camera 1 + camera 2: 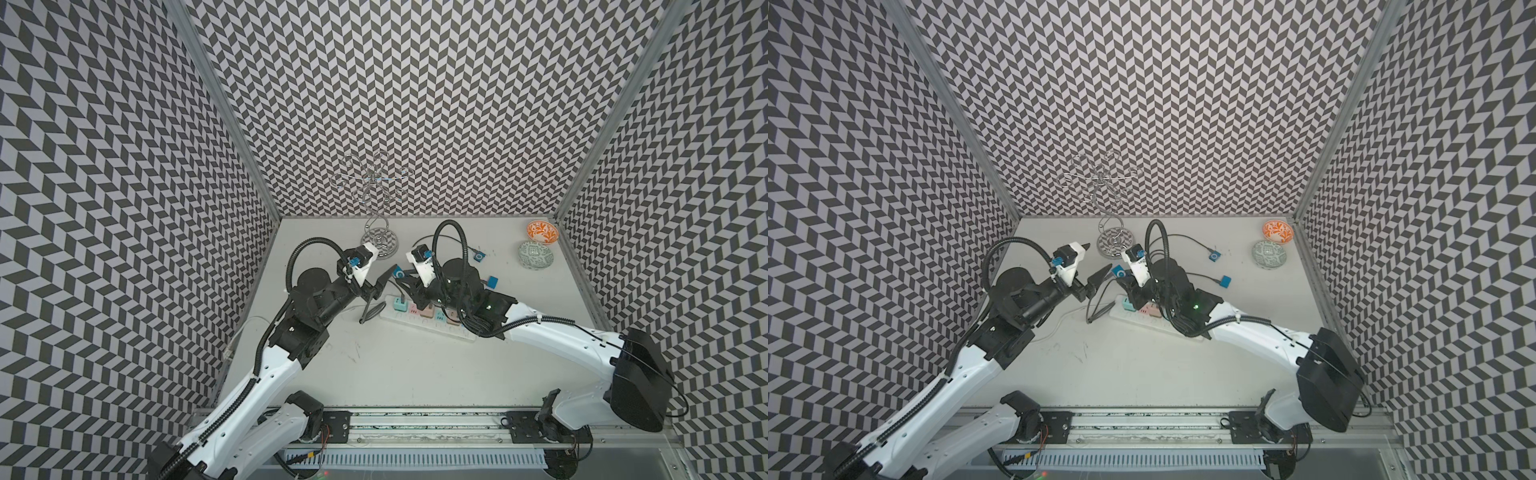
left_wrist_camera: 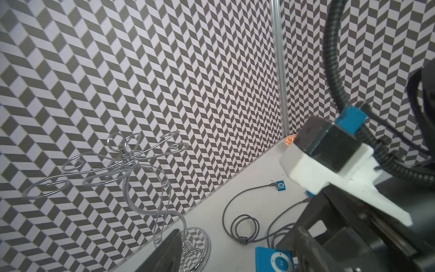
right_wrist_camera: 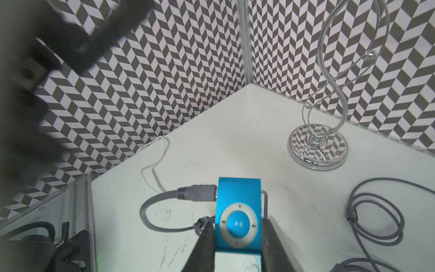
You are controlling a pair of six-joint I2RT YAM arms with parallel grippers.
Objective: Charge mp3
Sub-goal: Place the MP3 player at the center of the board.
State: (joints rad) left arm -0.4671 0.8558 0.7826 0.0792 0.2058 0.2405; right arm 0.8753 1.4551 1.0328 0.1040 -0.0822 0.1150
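Right gripper point(image 3: 237, 223) pinches a small blue mp3 player point(image 3: 238, 193) by its two side edges, control wheel showing. It seems to be lifted clear of the white table point(image 3: 235, 131). That grip leaves the port side bare, and a grey charging plug point(image 3: 196, 193) sits pushed into it there. The plug's cable point(image 3: 150, 219) loops down, I judge, toward the power strip point(image 1: 415, 320) just below. Left gripper point(image 1: 1097, 258) hangs just beside the player with its jaws spread and empty, apart from the plug. To my eye the connection is made — what remains is setting the player down gently, without tugging the cable. Another blue player point(image 1: 479, 257) lies farther back, already cabled.
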